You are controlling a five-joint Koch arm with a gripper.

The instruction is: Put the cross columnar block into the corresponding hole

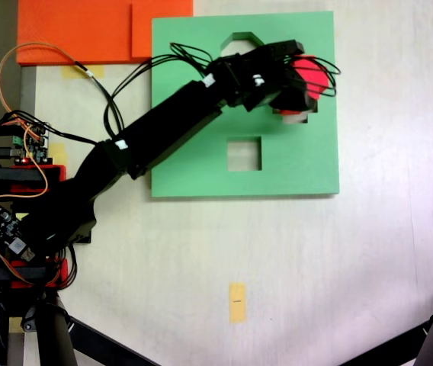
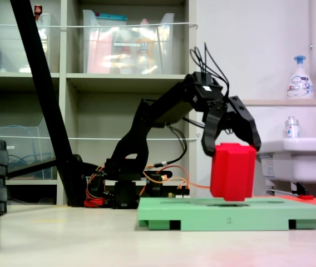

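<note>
The cross columnar block (image 2: 233, 171) is a bright red foam column with stepped, ridged sides, and in the low side-on fixed view it stands upright with its lower end at the top face of the green foam board (image 2: 233, 214), gripped near its top by the black gripper (image 2: 230, 146), whose two curved plastic jaws are clamped on its upper corners. From above, the block (image 1: 311, 76) shows as a red patch at the arm's tip, over the right-hand part of the board (image 1: 194, 164), with the gripper (image 1: 302, 85) covering most of it. The corresponding hole (image 1: 293, 117) lies directly under the gripper, so only a pale sliver of the cutout shows below the jaws and its plus outline cannot be made out. The board is a flat, matte, light-green square slab with clean-cut edges; a square cutout (image 1: 244, 153) sits near its bottom edge and an octagonal cutout (image 1: 242, 42) at its top edge, partly hidden by the arm. On the board's front edge in the side-on view a small dark mark resembling the digit 2 can be read, flanked by two dark notches. An orange foam sheet (image 1: 79, 30) lies beyond the board's upper left corner. A strip of yellow tape (image 1: 237, 302) sticks to the pale tabletop (image 1: 376, 259). A pump bottle (image 2: 300, 78) with a blue top stands on a ledge above a white sink (image 2: 297, 158); its label is too blurred to read
</note>
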